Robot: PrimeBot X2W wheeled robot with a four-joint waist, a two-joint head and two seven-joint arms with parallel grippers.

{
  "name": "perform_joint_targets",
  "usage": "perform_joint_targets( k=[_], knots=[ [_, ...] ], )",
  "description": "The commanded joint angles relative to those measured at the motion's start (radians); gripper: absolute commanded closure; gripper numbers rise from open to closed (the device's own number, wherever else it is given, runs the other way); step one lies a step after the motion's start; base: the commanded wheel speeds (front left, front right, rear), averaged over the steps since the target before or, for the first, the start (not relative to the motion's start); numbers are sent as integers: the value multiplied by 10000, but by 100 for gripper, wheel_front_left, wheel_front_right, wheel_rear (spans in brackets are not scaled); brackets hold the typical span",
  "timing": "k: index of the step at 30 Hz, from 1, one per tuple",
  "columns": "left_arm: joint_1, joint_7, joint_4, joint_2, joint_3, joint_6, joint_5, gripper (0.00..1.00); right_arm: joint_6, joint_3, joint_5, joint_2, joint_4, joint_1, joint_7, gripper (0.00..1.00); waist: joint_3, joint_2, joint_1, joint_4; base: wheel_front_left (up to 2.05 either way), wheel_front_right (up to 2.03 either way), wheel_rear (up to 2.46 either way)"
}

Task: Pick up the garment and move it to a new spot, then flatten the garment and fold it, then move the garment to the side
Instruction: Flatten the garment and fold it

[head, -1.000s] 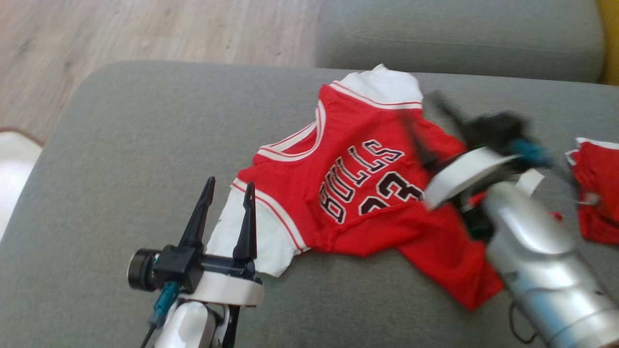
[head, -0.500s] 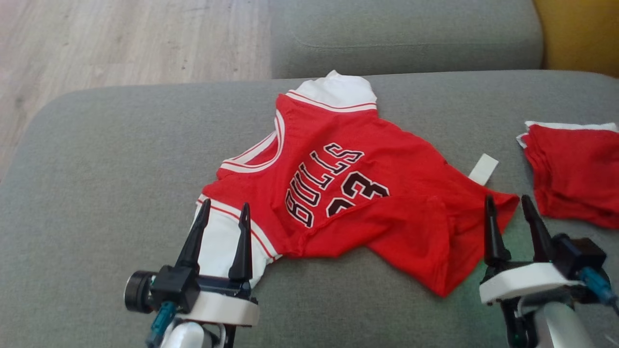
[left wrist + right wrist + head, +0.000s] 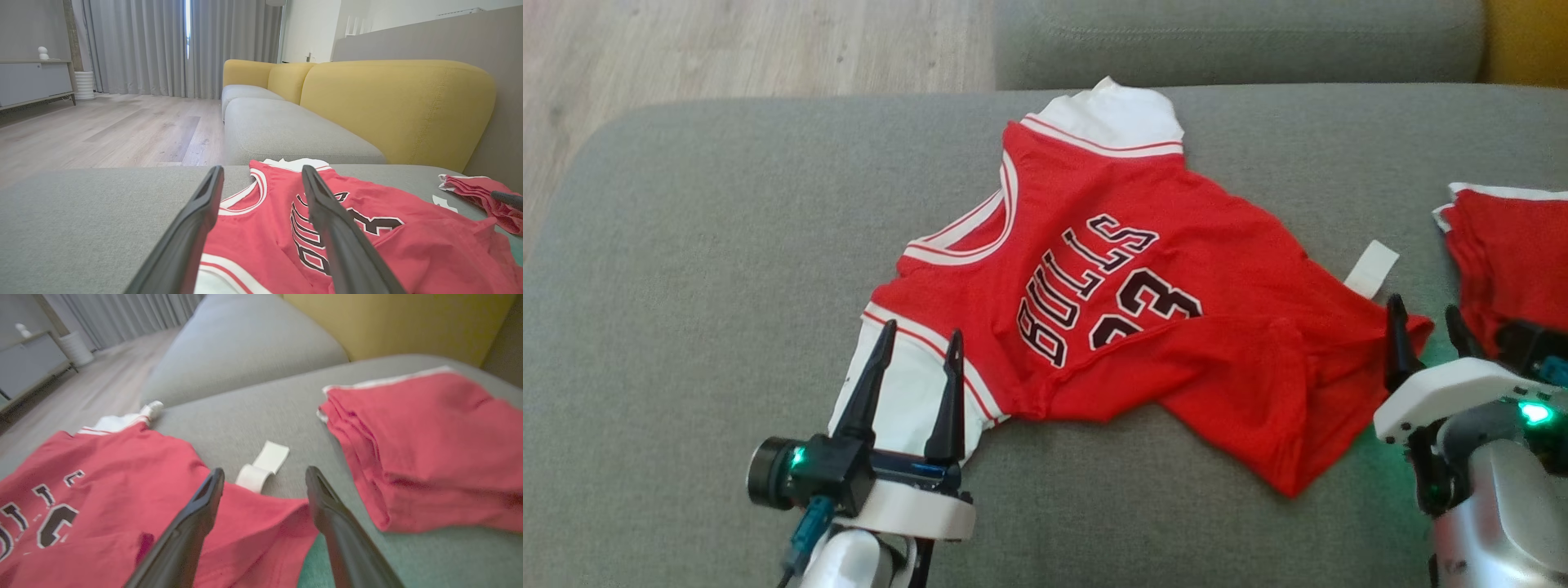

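The garment [image 3: 1225, 245] is a red jersey with white sleeves and black "BULLS 23" lettering, spread out and creased on the grey cushion [image 3: 727, 245]. My left gripper [image 3: 920, 331] stands open over the near white sleeve, with nothing between its fingers. In the left wrist view the left gripper [image 3: 262, 169] points across the jersey [image 3: 408, 245]. My right gripper [image 3: 1425, 306] is open at the jersey's right hem corner. In the right wrist view the right gripper [image 3: 264, 471] straddles that corner of the jersey [image 3: 102, 477], beside a white tag [image 3: 265, 461].
A folded red pile [image 3: 1511, 245] lies at the cushion's right edge, close to my right gripper, also as the folded pile [image 3: 429, 437]. Another grey seat [image 3: 1233, 41] and a yellow backrest [image 3: 392, 102] stand behind. Wooden floor [image 3: 727, 49] lies beyond the left edge.
The head camera has shifted. My right arm has come off the jersey's middle and dropped to the lower right by the hem corner. The left gripper has kept its place, and both stay open.
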Motion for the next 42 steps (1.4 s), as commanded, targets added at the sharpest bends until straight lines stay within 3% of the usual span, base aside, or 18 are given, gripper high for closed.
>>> perform_joint_targets(
  k=[1,10,11,12,17,25,38,40,42],
  knots=[
    [-476,-53,-256,22,215,17,-34,0,-7,-27,-81,-54,188,-522,162,0,173,0,-1,149,0,0,0],
    [-761,-53,-191,22,119,33,-39,0,-7,-1113,-1053,-53,2739,-1824,145,0,554,0,-1,369,0,0,0],
    [-783,-53,-183,22,120,36,-40,0,-7,-1084,-1082,-53,2958,-1955,73,35,575,0,-1,368,0,0,0],
    [-806,-53,-174,22,115,43,-44,0,-7,-1034,-1090,-53,3152,-2091,-18,100,597,0,-1,366,0,0,0],
    [-891,-53,-179,22,81,90,-86,0,-7,-467,-1368,-53,3697,-2772,-643,100,678,0,-1,321,0,0,0],
    [-1151,-53,-248,22,-51,96,-145,0,-7,-169,-2411,-150,3365,-4291,-982,100,948,0,-1,501,0,0,0],
    [-1689,-53,-330,22,-509,291,-503,0,-7,417,-2679,-2085,4412,-7209,-1324,100,1515,0,-1,1663,0,0,0],
    [-1715,-53,-335,22,-520,325,-538,0,-7,483,-2731,-2254,4776,-7369,-1426,0,1508,0,-1,1787,0,0,0],
    [-1713,-53,-339,22,-524,356,-562,0,-7,602,-2818,-2345,5238,-7413,-1356,0,1477,0,-1,1856,0,0,0]
  ],
)
